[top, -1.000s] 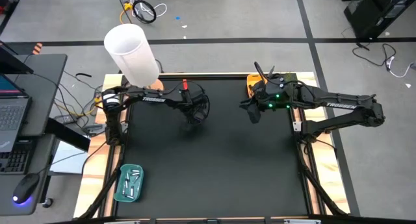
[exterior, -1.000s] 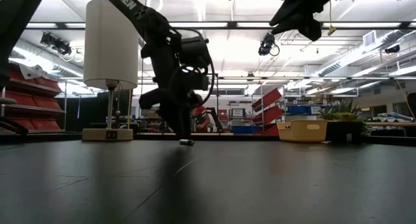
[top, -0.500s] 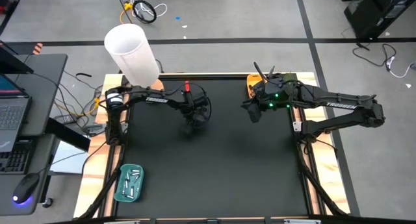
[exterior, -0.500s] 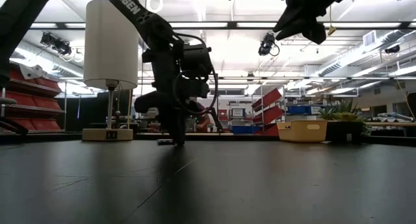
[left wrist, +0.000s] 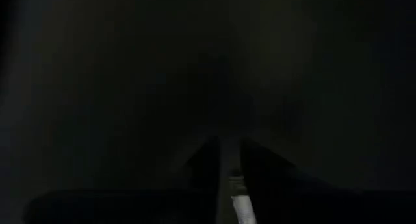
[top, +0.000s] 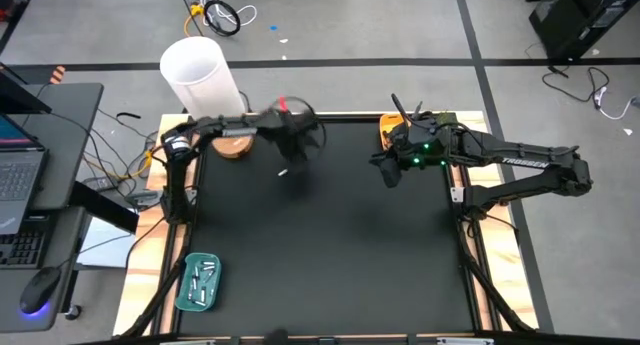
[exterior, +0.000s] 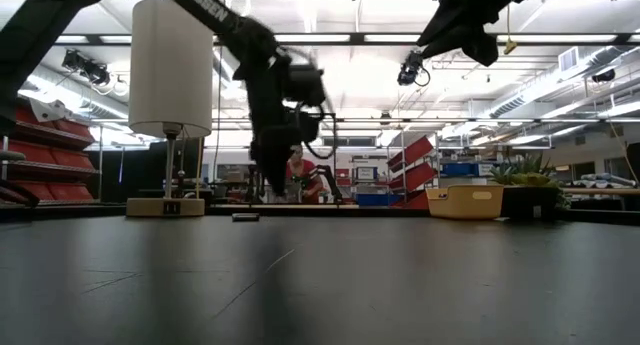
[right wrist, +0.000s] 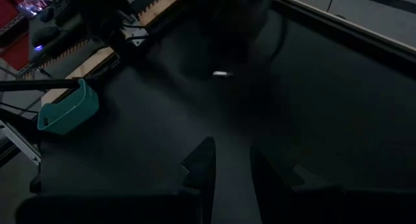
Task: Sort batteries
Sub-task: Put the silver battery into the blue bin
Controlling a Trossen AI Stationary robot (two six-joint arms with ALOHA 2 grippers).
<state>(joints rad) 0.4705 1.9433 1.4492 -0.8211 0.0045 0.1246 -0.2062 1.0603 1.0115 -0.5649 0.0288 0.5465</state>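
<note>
Battery (exterior: 245, 217) lies flat near lamp (exterior: 172, 70), under my raised left hand (exterior: 268, 185); can't tell its grip. Right hand (top: 388, 175) farther, parted, empty.

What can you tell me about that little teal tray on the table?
The teal tray is a small, shallow, rectangular bin with rounded corners and low upright walls, plastic by the look of it. It sits flat on the black table at its near left corner, turned slightly askew to the table's edge. Inside lie several small pale batteries, loosely heaped. The right wrist view shows its wall from the side. No arm is near it.
</note>
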